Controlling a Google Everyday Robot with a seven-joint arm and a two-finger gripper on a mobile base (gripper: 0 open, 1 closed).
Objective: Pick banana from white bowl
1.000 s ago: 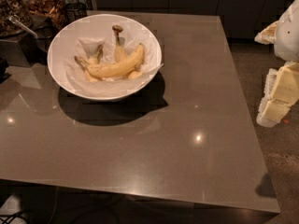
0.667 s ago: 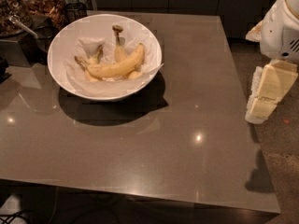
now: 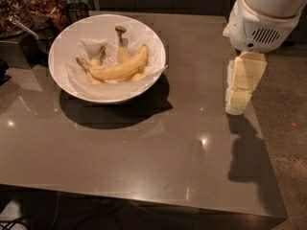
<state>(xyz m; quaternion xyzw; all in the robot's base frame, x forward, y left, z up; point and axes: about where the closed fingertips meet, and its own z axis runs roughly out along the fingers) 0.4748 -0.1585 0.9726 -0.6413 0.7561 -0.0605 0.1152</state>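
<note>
Banana (image 3: 120,70): topmost in white bowl (image 3: 100,94), exposed for grasping.
Gripper (image 3: 238,100): hanging over bench (image 3: 144,152) edge, well apart; closure indiscernible.

No text, label, brand, number or sign can be read: not on the white bowl (image 3: 103,94) at upper left, the banana (image 3: 120,70) in it, or the table (image 3: 144,152). The gripper (image 3: 236,107) hangs at the frame's right side, over the table's right edge, pale and plain.
</note>
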